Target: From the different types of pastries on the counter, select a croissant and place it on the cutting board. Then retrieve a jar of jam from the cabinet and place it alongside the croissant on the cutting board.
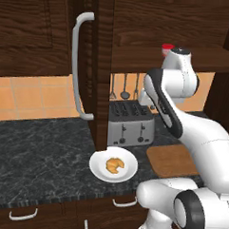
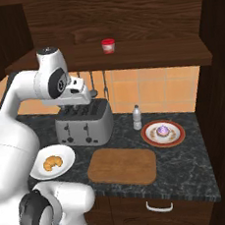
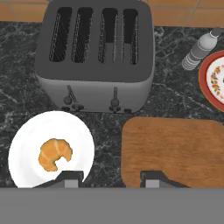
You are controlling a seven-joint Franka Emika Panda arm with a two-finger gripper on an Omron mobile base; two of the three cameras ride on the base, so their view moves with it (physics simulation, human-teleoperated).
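Dark marbled surface (image 3: 26, 94) under me, toaster (image 3: 96, 48) at the back. My end effector (image 3: 109, 178) hangs up high with its tips spread wide and nothing in them. Croissant (image 3: 54, 153) sits on the white plate (image 3: 26, 144), just beside the bare cutting board (image 3: 175, 148). Jam jar (image 2: 108, 45) is on the open cabinet (image 2: 128, 58) shelf.

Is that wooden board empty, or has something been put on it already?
Empty. The cutting board shows bare wood, the croissant sits on the white plate, and the jar of jam stands in the cabinet.
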